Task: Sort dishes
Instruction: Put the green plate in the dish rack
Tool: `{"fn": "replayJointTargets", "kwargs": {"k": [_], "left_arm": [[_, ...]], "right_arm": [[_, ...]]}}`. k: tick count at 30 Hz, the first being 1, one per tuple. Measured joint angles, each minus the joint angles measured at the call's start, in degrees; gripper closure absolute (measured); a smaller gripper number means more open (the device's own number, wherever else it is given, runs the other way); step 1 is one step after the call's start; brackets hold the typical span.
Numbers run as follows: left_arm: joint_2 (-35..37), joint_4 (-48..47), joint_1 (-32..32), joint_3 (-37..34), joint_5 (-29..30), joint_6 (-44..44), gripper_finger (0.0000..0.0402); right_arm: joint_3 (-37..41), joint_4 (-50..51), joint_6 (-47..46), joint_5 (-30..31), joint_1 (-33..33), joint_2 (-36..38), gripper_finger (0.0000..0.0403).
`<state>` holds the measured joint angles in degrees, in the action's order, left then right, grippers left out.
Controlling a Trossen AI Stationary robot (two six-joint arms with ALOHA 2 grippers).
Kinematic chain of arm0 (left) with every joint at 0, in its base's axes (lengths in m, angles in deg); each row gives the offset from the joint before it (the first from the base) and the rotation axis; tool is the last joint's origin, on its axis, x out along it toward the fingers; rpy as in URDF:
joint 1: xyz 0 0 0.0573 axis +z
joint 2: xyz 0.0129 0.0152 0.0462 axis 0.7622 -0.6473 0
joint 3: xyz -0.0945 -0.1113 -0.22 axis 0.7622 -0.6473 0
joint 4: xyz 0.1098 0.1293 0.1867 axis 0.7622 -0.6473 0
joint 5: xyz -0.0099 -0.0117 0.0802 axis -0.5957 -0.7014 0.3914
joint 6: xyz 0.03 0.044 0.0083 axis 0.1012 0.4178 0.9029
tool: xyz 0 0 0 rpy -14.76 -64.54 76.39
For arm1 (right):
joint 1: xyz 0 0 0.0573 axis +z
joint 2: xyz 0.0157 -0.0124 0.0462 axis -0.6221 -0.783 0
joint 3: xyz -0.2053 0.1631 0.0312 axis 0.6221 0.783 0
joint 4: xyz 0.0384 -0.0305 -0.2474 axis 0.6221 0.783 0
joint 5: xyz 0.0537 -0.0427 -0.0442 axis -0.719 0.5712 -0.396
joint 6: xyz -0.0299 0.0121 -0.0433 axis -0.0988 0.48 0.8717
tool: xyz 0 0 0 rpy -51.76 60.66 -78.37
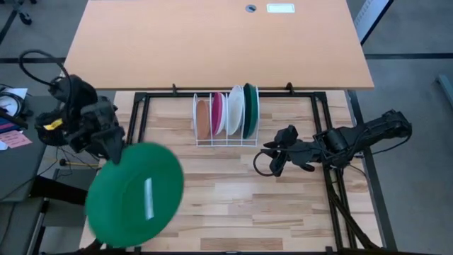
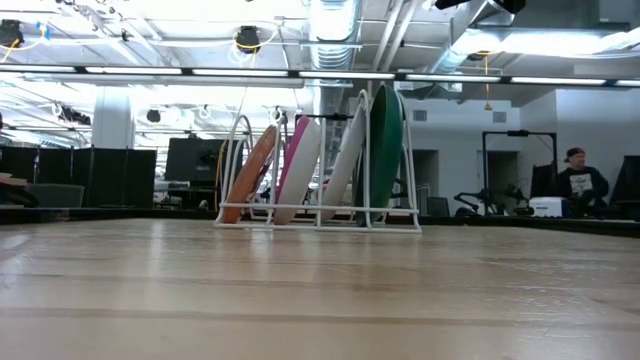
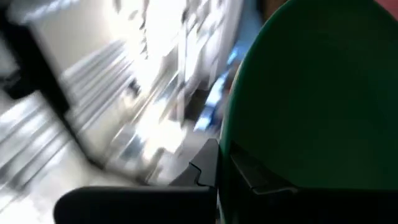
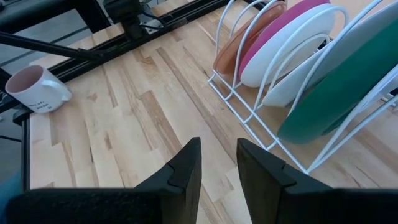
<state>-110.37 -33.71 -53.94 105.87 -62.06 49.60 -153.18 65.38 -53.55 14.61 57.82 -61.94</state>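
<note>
My left gripper (image 1: 115, 152) is shut on a dark green plate (image 1: 134, 195), held high over the table's left near part. In the left wrist view that plate (image 3: 317, 106) fills the picture's right side. A white wire rack (image 1: 226, 143) at the table's far middle holds an orange-brown plate (image 1: 203, 119), a magenta plate (image 1: 217, 113), a white plate (image 1: 234, 111) and a green plate (image 1: 250, 110), each standing on edge in a slot. My right gripper (image 1: 277, 161) hovers open just right of the rack, with nothing between its fingers (image 4: 186, 171). My left gripper pinches the green plate's rim (image 3: 227, 152) between its two fingers, at the plate's far-left edge (image 1: 122, 157). The fingers come from the table's far left side. The plate is lifted clear of the table, its face turned mostly upward.
A small white mug (image 4: 37, 89) stands on the wood left of the rack, seen only in the right wrist view. Black frame rails (image 1: 141, 120) run along the table's edges. Bare wood (image 1: 241, 205) lies in front of the rack.
</note>
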Motion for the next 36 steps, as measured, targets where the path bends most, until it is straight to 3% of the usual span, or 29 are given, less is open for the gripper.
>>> {"fn": "replayJointTargets", "kwargs": {"k": [3,5,7,15,23,28,36], "left_arm": [[0.16,-0.33,0.83,0.45,-12.84,-1.21,0.0401],[0.31,-2.19,0.91,0.52,-21.66,2.61,0.0401],[0.26,-3.82,0.88,0.53,-25.41,8.28,0.0401],[-2.43,-6.40,0.93,0.39,-23.58,24.87,0.0401],[-4.95,-9.57,0.92,0.39,-16.49,27.20,0.0401],[-5.17,-10.21,0.91,0.39,-16.48,31.43,0.0401],[-5.18,-10.27,0.91,0.41,-16.53,30.66,0.0401]], "right_arm": [[0.00,0.27,0.85,-0.02,0.00,0.00,0.0294],[0.00,0.93,0.84,-0.02,0.00,0.00,0.0294],[0.00,1.00,0.84,-0.02,0.00,0.00,0.0294],[0.00,1.00,0.03,-0.04,0.55,-0.01,0.0294],[0.00,1.04,0.83,-0.09,0.31,0.00,0.0294],[0.00,1.92,0.81,-0.09,-0.04,0.00,0.0294],[0.00,1.92,0.82,-0.15,0.56,0.00,0.0294]]}}
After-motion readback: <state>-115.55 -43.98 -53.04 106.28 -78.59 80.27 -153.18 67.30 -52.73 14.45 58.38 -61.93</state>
